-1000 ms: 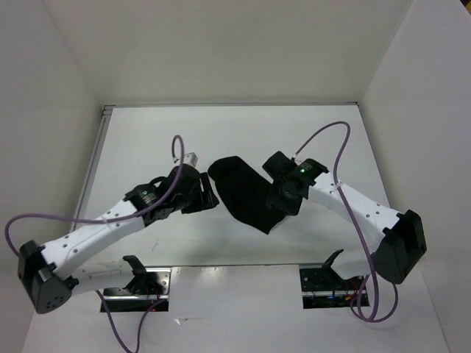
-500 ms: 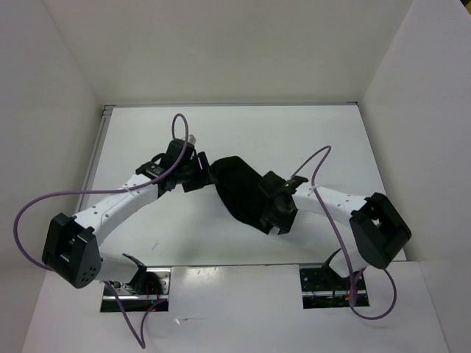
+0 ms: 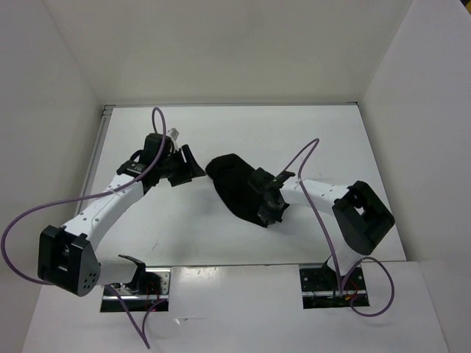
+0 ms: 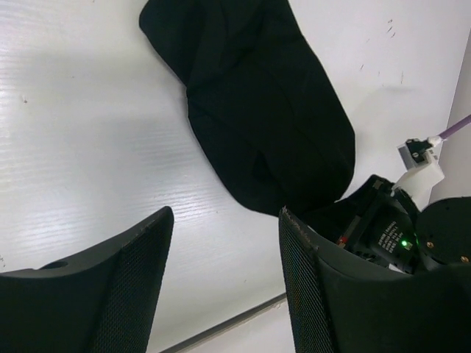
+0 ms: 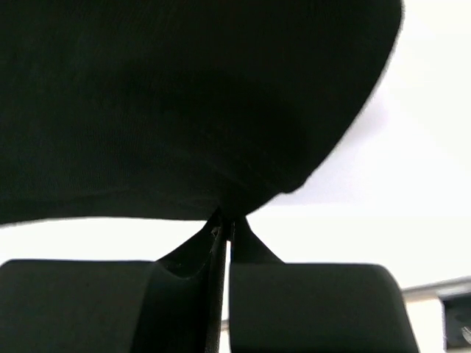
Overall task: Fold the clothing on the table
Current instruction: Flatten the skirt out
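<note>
The clothing (image 3: 237, 187) is found near the middle of the table (image 3: 243, 132), gathered into a compact, elongated bundle rather than spread flat, so some of the folding may be judged as done. Whether the layers are squared up cannot be told, since the black fabric shows almost no detail. A further fold, end over end, is judged to be what is left, and it appears to be in hand. The right gripper (image 5: 227, 224) is pressed together on a small tuck of the fabric edge, which is pinched between its fingertips, while the rest of the bundle is spread ahead of those jaws and fills most of that wrist view. The left gripper (image 4: 225, 213) is held spread, with nothing between its fingers (image 4: 118, 287). The bundle lies just ahead of its jaws, close to the tip of one finger. From above a thin strip of bare table seems to be left between them, though contact cannot be ruled out. The long axis of the clothing is set on a diagonal across the table. It runs from a rounded end just ahead of the left jaws to the end caught in the right jaws, which is the end nearer the arm bases. The free end is thus pointed at the left gripper. No lift of the pinched end off the table can be made out with certainty.
</note>
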Available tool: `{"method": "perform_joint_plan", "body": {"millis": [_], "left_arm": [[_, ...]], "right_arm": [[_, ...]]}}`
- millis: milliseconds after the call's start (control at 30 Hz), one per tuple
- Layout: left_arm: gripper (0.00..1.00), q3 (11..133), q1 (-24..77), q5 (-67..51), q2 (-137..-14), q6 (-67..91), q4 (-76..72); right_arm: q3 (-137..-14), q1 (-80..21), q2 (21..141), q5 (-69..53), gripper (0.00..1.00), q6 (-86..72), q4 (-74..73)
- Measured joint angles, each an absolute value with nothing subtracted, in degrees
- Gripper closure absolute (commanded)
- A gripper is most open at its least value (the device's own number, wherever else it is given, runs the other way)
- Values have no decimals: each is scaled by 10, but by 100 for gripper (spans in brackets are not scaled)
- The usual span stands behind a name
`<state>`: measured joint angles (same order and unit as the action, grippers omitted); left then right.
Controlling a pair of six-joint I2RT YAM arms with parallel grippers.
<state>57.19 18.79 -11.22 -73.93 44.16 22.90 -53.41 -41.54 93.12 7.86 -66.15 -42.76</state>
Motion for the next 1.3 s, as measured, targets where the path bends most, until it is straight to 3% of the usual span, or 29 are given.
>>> {"method": "perform_joint_plan", "body": {"millis": [300, 500, 667, 800, 933, 1100, 1300], "left_arm": [[33, 555, 156, -136, -711, 420, 249], [32, 555, 129, -139, -709, 416, 261], [32, 555, 113, -144, -703, 404, 272], [32, 555, 105, -147, -703, 403, 276], [31, 554, 101, -149, -703, 402, 276], [31, 546, 99, -150, -703, 392, 276], [31, 540, 94, -149, -705, 390, 287]], "right_arm": [[-677, -484, 868, 138, 100, -659, -609], [-934, -473, 984, 188, 100, -571, -597], [-1227, -468, 1140, 242, 100, -468, -591], [-1326, -475, 1136, 265, 100, -418, -582], [-1265, -507, 1052, 274, 100, -397, -536], [-1006, -546, 913, 196, 100, -418, -461], [-708, -582, 943, 41, 100, -456, -447]]}}
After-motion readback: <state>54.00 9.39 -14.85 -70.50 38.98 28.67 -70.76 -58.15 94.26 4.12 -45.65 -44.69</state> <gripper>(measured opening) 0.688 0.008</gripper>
